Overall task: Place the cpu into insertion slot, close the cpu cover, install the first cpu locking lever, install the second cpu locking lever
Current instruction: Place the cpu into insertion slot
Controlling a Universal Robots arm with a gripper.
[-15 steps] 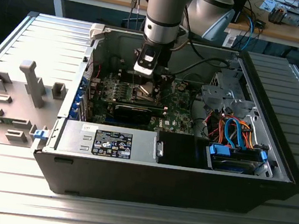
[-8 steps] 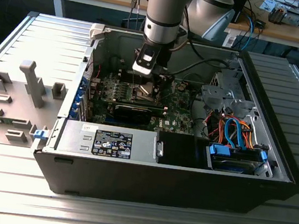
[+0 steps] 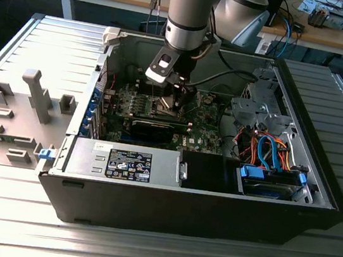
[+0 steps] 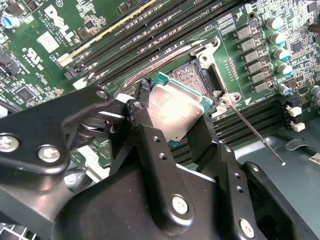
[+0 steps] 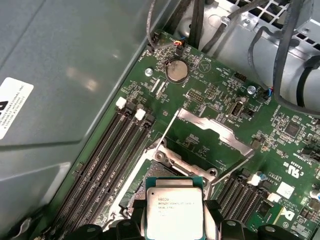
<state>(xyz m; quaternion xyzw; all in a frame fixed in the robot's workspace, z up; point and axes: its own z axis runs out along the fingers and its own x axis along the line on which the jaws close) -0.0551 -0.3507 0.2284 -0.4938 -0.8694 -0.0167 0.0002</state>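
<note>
My gripper [image 4: 175,112] is shut on the cpu [image 4: 177,105], a flat square chip with a silvery top, gripped by two opposite edges between black fingers [image 4: 150,137]. The chip hangs slightly tilted just above the insertion slot [image 4: 194,79], whose dark pin field shows past its edge. In the first wrist view the cpu [image 5: 172,210] sits over the slot [image 5: 139,184], and the cpu cover [image 5: 220,131] stands flipped open beyond it. A thin locking lever [image 4: 255,135] sticks out free beside the socket. In the exterior view the gripper [image 3: 174,98] reaches down into the open computer case [image 3: 199,203].
Long black memory slots [image 5: 107,160] run beside the socket. A grey case wall [image 5: 60,75] rises close by. Black cables [image 5: 280,55] and a drive cage [image 3: 269,116] lie on the exterior view's right. A power supply [image 3: 125,160] sits at the case front.
</note>
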